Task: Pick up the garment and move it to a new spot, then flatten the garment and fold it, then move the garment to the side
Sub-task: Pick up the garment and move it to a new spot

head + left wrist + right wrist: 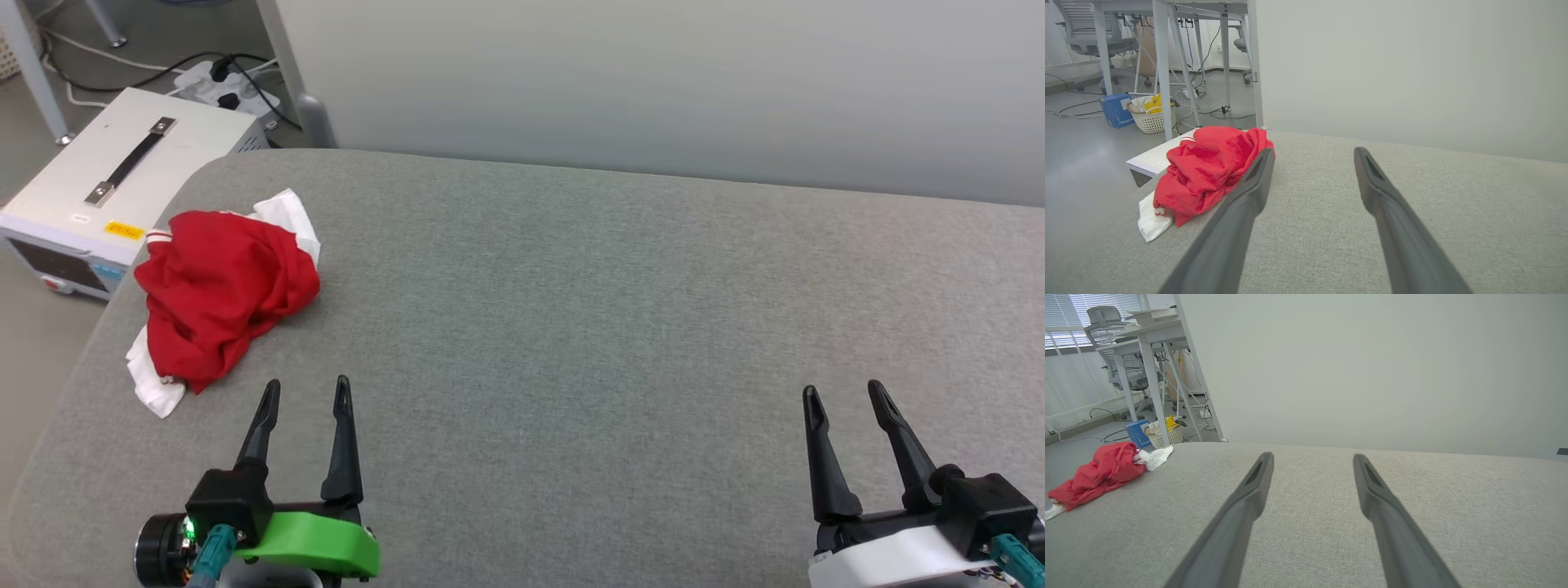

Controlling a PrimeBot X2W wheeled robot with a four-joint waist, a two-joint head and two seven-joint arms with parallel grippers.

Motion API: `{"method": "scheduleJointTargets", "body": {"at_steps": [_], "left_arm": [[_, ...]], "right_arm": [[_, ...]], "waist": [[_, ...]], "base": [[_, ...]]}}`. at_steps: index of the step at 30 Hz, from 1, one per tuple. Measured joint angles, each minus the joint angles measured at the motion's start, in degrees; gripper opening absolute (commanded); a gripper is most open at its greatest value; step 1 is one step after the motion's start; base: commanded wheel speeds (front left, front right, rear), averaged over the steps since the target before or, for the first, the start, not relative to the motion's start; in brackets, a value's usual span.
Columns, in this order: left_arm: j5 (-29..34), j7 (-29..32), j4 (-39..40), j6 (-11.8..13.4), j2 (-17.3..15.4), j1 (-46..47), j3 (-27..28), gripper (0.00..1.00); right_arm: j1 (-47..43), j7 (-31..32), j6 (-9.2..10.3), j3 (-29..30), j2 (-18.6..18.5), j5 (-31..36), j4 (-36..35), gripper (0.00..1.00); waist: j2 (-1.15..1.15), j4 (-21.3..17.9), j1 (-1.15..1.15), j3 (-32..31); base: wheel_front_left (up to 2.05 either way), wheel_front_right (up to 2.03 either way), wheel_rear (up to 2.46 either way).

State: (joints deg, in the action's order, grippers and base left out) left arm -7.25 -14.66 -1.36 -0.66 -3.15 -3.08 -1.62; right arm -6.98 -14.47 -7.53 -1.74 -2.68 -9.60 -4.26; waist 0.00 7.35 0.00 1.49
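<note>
The right gripper (1312, 456) rises from the bottom middle of the frame. Its two dark fingers (1241, 514) are spread wide, with only bare grey fabric of the desk (1474, 506) between them. At the far left edge the garment (1098, 473) lies crumpled on the desk, red with white parts showing at both ends. Behind it, at upper left, stand a blue box (1137, 433), a white basket (1167, 437) and an office chair (1106, 318).
</note>
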Motion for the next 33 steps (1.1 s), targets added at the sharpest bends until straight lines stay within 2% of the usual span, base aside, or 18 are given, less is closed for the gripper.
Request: {"method": "scheduleJointTargets", "body": {"at_steps": [23,33], "left_arm": [[-2.61,0.0,-1.37,1.42,0.0,0.14,2.74,1.0],[-3.49,0.0,-2.3,1.68,0.0,0.14,3.92,1.0]], "right_arm": [[0.15,0.0,0.0,-1.38,0.01,1.51,-0.48,1.0],[0.21,0.0,0.0,-1.53,0.01,2.1,-0.47,1.0]], "waist": [[0.0,13.12,0.0,2.22],[0.0,16.32,0.0,2.91]], "base": [[0.0,0.0,0.0],[0.0,0.0,0.0]]}}
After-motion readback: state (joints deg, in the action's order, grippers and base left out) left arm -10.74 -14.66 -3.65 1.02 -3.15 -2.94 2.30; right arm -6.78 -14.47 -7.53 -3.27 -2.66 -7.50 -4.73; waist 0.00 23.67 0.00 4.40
